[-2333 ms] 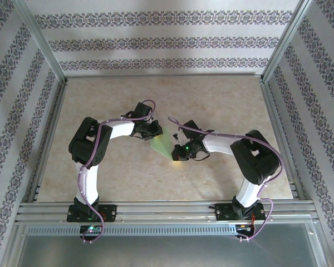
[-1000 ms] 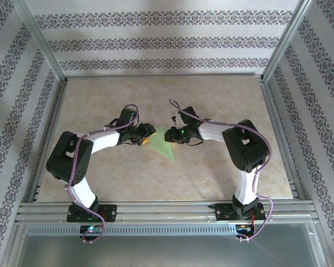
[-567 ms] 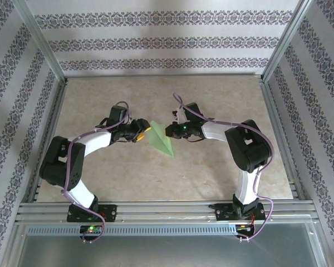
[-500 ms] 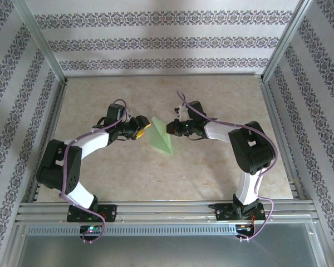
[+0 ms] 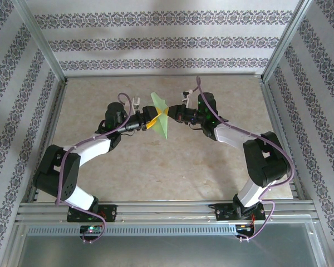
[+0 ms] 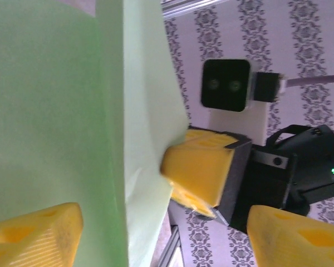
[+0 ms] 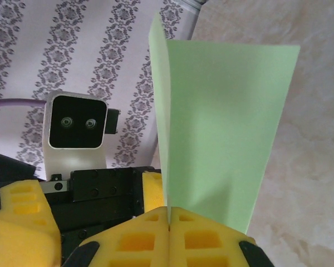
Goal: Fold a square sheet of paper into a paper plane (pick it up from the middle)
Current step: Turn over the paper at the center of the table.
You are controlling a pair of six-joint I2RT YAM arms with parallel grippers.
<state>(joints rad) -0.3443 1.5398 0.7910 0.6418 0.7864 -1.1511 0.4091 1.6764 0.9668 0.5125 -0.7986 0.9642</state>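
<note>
The tan surface is lying underneath. The green paper plane is hanging in the air above the far middle of it, standing on edge between the two grippers. The right gripper is pinching its edge tight. The left gripper is standing wide, its fingers not squeezing the paper.

I count one folded green paper, two arms, the left arm and the right arm, bolted at the near edge of one table, two grippers, the left gripper and the right gripper, each with two yellow fingers, and two wrist cameras.
</note>
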